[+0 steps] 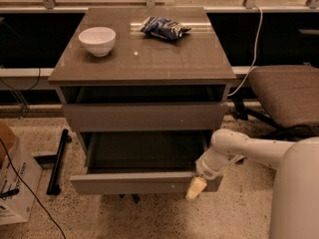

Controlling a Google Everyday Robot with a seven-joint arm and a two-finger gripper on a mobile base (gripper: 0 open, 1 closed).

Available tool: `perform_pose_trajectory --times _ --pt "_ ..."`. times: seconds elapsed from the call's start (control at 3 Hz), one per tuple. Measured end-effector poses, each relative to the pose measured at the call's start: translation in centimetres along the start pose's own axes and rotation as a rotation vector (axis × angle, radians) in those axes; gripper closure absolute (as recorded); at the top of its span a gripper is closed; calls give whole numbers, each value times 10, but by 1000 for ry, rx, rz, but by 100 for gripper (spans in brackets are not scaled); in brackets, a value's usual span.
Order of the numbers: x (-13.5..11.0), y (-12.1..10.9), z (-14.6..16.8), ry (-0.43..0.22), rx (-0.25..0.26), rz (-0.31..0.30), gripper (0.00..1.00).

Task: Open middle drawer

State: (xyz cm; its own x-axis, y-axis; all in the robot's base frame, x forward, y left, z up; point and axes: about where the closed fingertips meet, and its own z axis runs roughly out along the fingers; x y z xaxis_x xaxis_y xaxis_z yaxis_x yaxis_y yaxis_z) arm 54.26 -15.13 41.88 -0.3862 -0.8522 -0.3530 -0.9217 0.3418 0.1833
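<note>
The cabinet (142, 59) stands in the middle of the camera view. Its middle drawer (134, 182) is pulled out toward me, with its wide grey-brown front panel forward and the shallow dark box behind it showing. The upper drawer front (144, 116) above it is closed. The lowest drawer is the open one. My gripper (196, 187) is at the right end of the middle drawer's front panel, touching its upper edge, with my white arm (244, 147) reaching in from the right.
A white bowl (97, 40) and a blue snack bag (165, 27) lie on the cabinet top. A padded chair (289, 93) stands at the right. A cardboard box (15, 183) and a black bar (57, 161) are on the floor at the left.
</note>
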Motion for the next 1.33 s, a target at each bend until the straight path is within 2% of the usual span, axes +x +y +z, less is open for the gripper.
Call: perform_pose_trajectory --times 0.33,1.0,1.33 --pt "22 42 4 -11 -4 106 0" --pt "23 47 3 -17 -1 124 0" --pt "33 72 3 -26 -32 163 0"
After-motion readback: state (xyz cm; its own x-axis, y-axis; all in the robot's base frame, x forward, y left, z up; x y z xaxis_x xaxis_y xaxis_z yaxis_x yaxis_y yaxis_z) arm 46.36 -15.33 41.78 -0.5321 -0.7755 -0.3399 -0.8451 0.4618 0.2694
